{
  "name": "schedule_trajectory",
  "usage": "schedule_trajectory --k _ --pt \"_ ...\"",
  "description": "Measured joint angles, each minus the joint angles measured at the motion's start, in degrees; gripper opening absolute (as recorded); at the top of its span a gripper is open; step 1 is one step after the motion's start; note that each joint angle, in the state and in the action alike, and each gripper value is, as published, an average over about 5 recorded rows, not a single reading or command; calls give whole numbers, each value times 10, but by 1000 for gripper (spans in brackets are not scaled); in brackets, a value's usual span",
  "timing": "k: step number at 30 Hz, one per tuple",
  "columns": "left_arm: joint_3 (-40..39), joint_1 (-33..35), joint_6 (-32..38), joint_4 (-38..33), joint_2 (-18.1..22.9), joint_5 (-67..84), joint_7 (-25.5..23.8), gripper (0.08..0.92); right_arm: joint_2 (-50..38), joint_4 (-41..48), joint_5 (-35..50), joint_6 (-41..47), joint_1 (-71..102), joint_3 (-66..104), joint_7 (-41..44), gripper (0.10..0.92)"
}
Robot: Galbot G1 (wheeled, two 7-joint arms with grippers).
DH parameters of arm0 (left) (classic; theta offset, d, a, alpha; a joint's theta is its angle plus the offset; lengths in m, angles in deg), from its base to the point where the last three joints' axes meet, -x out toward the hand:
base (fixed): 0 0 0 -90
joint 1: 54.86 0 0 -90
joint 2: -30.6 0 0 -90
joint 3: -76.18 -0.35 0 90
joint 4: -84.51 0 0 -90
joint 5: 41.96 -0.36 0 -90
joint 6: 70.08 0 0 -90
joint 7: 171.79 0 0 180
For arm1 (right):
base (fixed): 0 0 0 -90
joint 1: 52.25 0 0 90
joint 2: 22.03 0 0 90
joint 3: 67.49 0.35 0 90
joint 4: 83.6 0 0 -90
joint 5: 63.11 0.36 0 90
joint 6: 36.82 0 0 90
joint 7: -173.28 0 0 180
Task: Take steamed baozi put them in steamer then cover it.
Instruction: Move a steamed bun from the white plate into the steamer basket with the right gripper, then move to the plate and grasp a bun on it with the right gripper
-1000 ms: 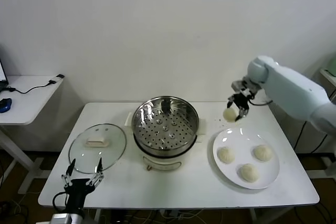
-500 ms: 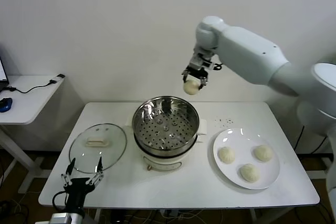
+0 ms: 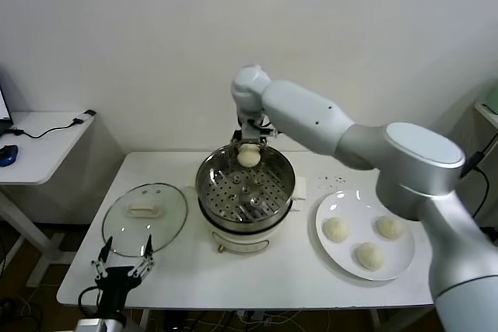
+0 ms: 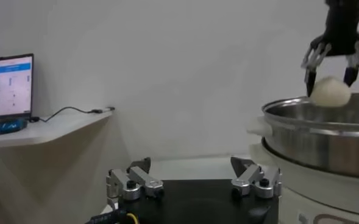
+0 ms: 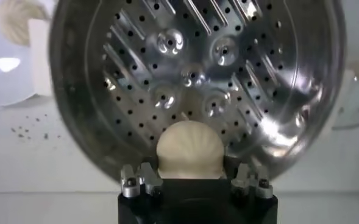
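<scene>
Right gripper [image 3: 248, 148] is above the far rim of the steamer [image 3: 245, 184], fingers closed around one baozi [image 3: 248, 156]. In the right wrist view the bun [image 5: 189, 149] sits between the fingertips, over the perforated floor; it appears clear of the metal, though contact with the rim is hard to rule out. Three baozi [image 3: 367, 239] lie on the white plate [image 3: 331, 248], right of the steamer. The cover [image 3: 145, 218] lies flat on the table [image 3: 296, 281], left of the steamer. Left gripper [image 3: 123, 266] hangs at the near table edge just in front of the cover, jaws spread wide and empty.
</scene>
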Motion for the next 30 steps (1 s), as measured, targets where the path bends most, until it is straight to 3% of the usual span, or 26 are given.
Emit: schedule_trajectory --k 8,13,18,25,30 --pt "-1 0 1 3 1 0 1 823 15 14 -49 -17 32 17 -12 702" --pt "0 2 1 3 1 0 1 823 17 14 -66 -21 39 25 -14 793" --pt "0 5 2 3 1 0 2 823 7 -3 -63 -21 33 28 -7 822" --pt "-3 2 0 0 1 -5 3 823 -34 -49 -5 -18 -9 17 10 823" --pt "-4 1 -2 -3 1 -8 3 823 -93 -96 90 26 -63 -21 1 823"
